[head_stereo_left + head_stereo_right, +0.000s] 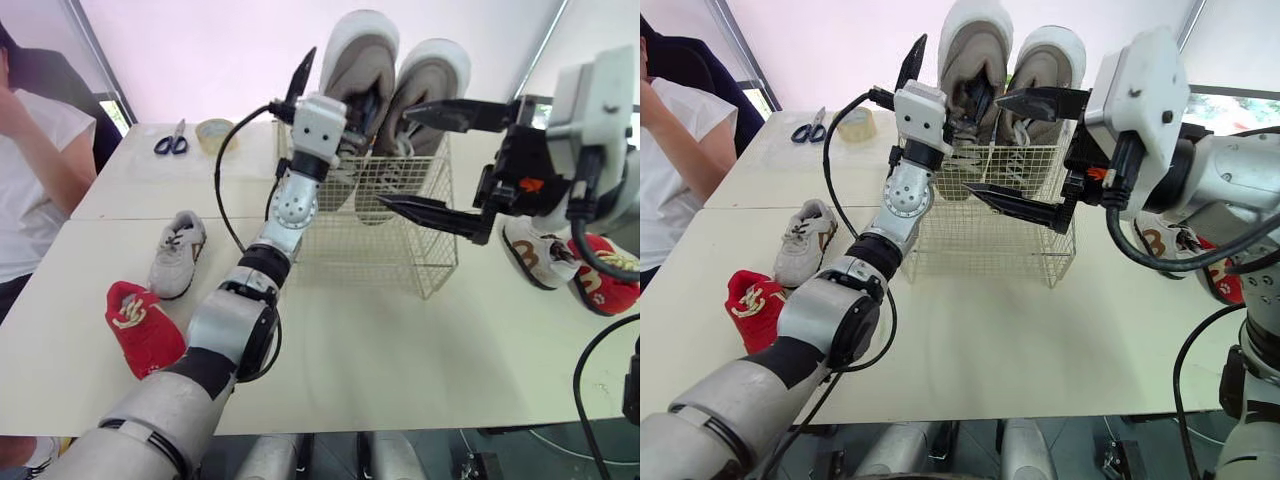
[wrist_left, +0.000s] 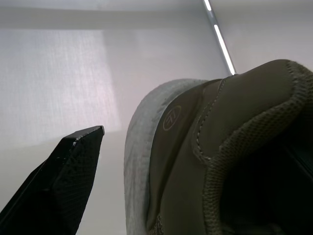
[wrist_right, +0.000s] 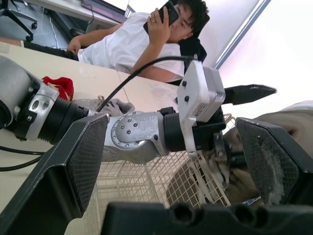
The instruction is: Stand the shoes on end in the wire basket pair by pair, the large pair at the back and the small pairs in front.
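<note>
Left pincer (image 1: 338, 80): released, its two black wedge-shaped fingers spread wide astride the heel end of the left shoe of the large grey pair (image 1: 395, 90). The outer finger (image 2: 63, 181) has a finely textured pad and stands clear of the pale rubber sole; whether the inner finger touches the padded mesh collar I cannot tell. Right pincer (image 1: 395, 157): also released, jaws gaping, in front of the right shoe of that pair and holding nothing. Both large shoes stand on end, heels up and laced toes down, side by side at the back of the wire basket (image 1: 425, 265), a white rectangular grid with its front part unfilled. The basket sits on a smooth cream worktop (image 1: 400, 340). To its left lie a small grey-and-white trainer (image 1: 178, 255) and a small red shoe (image 1: 140, 325), near each other; to its right, a small white shoe with brown marking (image 1: 535, 255) just beside another red shoe (image 1: 600, 275). Farther back lie blue-handled scissors (image 1: 172, 140) and a tape roll (image 1: 215, 132). A person in a white tee (image 1: 30, 170) sits at the left.
</note>
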Controlling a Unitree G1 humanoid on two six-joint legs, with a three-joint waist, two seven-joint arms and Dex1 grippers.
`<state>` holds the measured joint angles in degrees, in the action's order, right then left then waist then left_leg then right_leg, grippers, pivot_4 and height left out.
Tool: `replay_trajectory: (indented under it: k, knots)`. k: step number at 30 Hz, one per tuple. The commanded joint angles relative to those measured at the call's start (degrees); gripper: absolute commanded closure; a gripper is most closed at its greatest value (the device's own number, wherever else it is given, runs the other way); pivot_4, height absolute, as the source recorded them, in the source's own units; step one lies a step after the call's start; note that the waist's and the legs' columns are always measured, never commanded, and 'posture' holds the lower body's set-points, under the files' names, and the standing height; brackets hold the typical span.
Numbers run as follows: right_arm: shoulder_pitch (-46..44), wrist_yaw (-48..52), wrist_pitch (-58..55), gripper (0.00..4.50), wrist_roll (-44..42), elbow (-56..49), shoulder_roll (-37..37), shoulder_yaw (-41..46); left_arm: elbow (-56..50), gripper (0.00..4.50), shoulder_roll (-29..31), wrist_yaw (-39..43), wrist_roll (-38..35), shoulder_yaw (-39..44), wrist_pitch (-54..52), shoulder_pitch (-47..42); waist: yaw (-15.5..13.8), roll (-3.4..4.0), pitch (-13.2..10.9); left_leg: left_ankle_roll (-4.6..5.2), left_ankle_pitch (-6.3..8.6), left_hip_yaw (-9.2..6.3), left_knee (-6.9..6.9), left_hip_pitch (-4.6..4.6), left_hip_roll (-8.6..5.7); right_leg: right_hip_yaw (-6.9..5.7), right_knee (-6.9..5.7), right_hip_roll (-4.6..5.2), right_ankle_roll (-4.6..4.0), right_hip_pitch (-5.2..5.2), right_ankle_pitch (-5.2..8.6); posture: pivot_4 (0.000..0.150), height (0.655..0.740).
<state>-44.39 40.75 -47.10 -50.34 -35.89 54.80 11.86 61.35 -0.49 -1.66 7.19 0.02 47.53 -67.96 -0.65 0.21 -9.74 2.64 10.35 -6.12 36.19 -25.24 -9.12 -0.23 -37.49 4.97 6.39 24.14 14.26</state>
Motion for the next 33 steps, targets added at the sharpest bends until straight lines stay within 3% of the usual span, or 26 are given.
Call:
replay_trajectory:
  k: [1,5,10,15,21,28,33]
  knots:
    - [0.2,0.2,1.6,0.00,0.2,-0.4,0.5,1.8,-8.7,0.03,3.3,9.7,-7.1,2.1,-9.4,5.1,0.2,0.08,0.1,0.00,0.00,0.00,0.00,0.01,0.01,0.00,0.00,-0.01,0.00,0.00,0.00,0.150,0.7400]
    - [0.7,0.5,2.4,0.00,0.4,0.1,0.5,1.8,-26.9,0.03,7.3,21.3,-11.9,-0.6,-27.5,12.8,0.7,0.10,0.1,0.00,-0.01,-0.02,-0.04,0.02,0.05,0.01,-0.07,-0.05,-0.02,0.13,0.00,0.150,0.7400]
    - [1.7,1.1,3.2,0.00,0.8,0.6,1.1,2.1,-47.0,0.03,14.0,29.6,-16.3,-1.9,-48.3,20.3,0.2,0.07,0.1,0.00,-0.01,-0.03,0.00,-0.08,0.03,0.04,-0.06,-0.03,-0.04,0.20,-0.01,0.150,0.7400]
    - [6.0,0.1,2.5,0.00,1.4,1.6,3.0,7.3,-62.6,0.03,18.9,33.6,-30.4,3.3,-69.1,21.9,-0.3,0.02,0.1,-0.01,0.00,-0.05,-0.03,-0.12,0.04,0.05,-0.05,-0.05,-0.06,0.27,0.00,0.150,0.7400]
    - [17.7,-5.3,-0.8,0.00,7.2,6.1,5.2,20.4,-70.7,0.03,28.9,43.6,-50.9,9.7,-91.7,19.9,-0.1,0.01,0.1,0.02,0.02,-0.04,-0.06,-0.14,0.03,0.04,0.16,-0.05,-0.06,0.31,0.00,0.150,0.7400]
    - [37.3,-7.5,2.2,0.00,17.3,13.5,0.7,28.6,-71.7,0.03,38.5,53.8,-59.4,9.8,-100.6,18.7,-0.2,0.03,0.1,-0.01,0.00,-0.03,-0.15,-0.09,0.04,0.08,0.12,-0.04,-0.25,0.20,0.11,0.150,0.7400]
    - [42.5,-8.5,6.3,0.00,20.8,22.3,-3.9,29.7,-74.2,0.03,39.9,56.8,-63.7,9.5,-103.8,19.5,-0.1,0.06,0.1,-0.01,0.00,0.03,-0.16,-0.08,0.04,0.14,0.15,-0.02,-0.28,0.20,0.12,0.150,0.7400]
